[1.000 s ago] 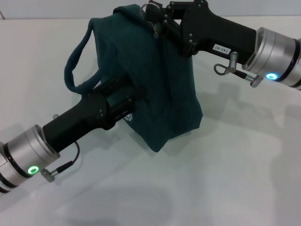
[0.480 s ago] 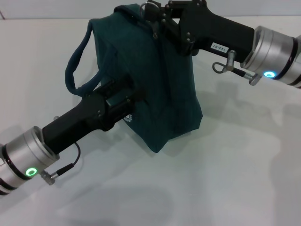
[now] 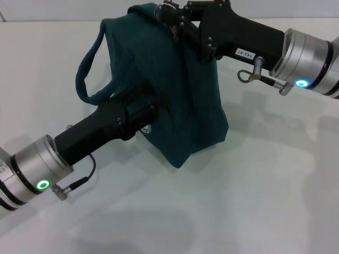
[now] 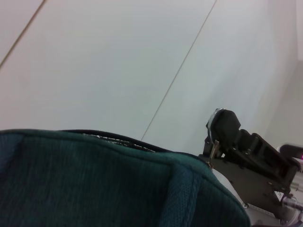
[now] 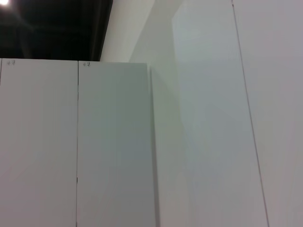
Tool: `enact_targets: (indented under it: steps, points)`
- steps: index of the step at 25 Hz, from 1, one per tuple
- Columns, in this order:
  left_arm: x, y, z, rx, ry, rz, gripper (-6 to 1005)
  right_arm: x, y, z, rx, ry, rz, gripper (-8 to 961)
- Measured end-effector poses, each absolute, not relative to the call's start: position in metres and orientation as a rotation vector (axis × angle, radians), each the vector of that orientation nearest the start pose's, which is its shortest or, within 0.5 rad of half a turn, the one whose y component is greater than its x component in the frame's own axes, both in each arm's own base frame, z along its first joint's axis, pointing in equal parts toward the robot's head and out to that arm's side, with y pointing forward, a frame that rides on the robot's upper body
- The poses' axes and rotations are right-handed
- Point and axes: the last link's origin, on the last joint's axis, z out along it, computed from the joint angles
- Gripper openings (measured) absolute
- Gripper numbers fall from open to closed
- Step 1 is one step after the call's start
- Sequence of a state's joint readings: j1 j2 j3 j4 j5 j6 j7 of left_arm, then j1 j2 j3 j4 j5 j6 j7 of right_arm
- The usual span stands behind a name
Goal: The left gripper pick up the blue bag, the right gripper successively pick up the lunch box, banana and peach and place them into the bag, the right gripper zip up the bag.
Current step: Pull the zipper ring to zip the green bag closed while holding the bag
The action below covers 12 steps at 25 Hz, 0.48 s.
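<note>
The blue bag [image 3: 185, 106] stands upright on the white table, its top closed over. My left gripper [image 3: 156, 106] presses into the bag's near side by the round white logo, shut on the fabric there. My right gripper [image 3: 168, 13] sits at the bag's top edge, closed on the zip pull. In the left wrist view the bag's teal top seam [image 4: 94, 179] fills the foreground, with the right gripper [image 4: 218, 137] at its far end beside a metal ring. The lunch box, banana and peach are out of view.
One loop handle [image 3: 85, 74] hangs off the bag's left side. The white table [image 3: 238, 201] spreads around the bag. The right wrist view shows pale wall panels and a dark ceiling.
My right gripper has slid a little leftward along the bag's top. The left arm has shifted slightly up and to the right, still holding the bag.
</note>
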<state>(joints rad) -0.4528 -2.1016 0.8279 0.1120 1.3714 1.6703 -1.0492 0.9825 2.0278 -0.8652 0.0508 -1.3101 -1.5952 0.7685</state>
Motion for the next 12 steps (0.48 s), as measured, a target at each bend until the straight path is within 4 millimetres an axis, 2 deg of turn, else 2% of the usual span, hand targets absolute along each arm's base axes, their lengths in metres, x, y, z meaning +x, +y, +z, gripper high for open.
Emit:
enact_targets:
  steps: [12]
  points:
    - [-0.2649, 0.2775, -0.0406, -2.229, -0.881, -1.420, 701, 0.1165, 0.3742, -0.0438, -2.537, 0.092, 1.420, 50]
